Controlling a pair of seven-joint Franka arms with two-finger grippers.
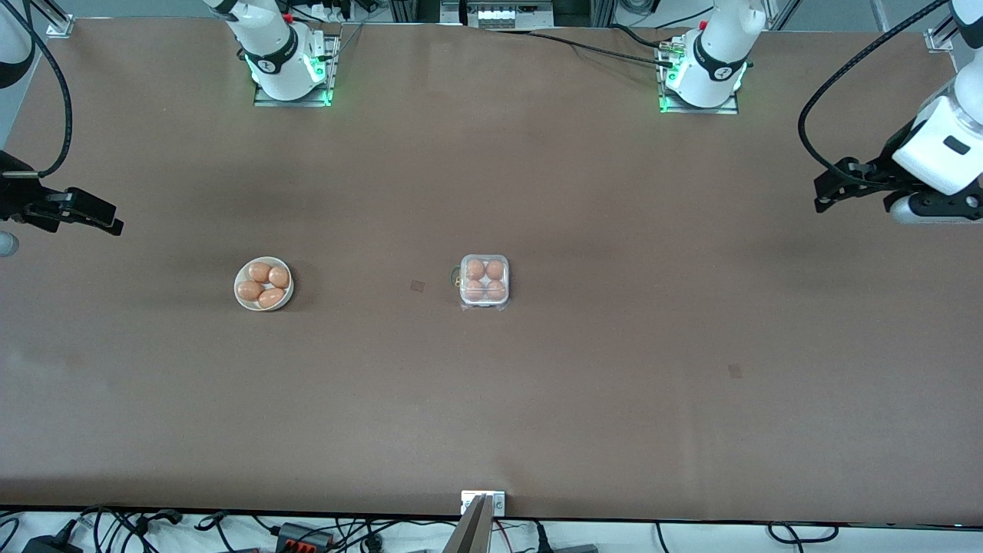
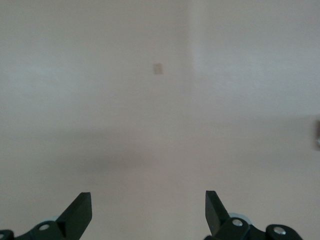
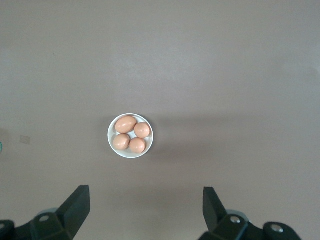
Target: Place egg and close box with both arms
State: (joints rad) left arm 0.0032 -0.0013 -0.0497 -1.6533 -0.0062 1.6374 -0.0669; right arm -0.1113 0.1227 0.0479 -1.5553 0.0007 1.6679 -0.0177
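The egg carton (image 1: 484, 281) sits mid-tabletop (image 1: 537, 384) with its clear lid down over four eggs, so the job looks finished. Both tools are empty with fingers spread: the right tool (image 3: 145, 210) high above the egg bowl (image 3: 130, 136), the left tool (image 2: 149, 212) over bare tabletop toward the carton's left-arm end.

Brown table (image 1: 537, 399) — two items resting on it, well apart.

Box (image 1: 484, 281) sits near the table's middle, clear lid down over four eggs, one per cell. Round cream bowl (image 1: 263, 283) lies toward the right arm's end — four loose eggs inside. Two small darker square marks on the surface: one (image 1: 417, 286) just beside the box, another (image 1: 735, 371) nearer the front camera, toward the left arm's end.
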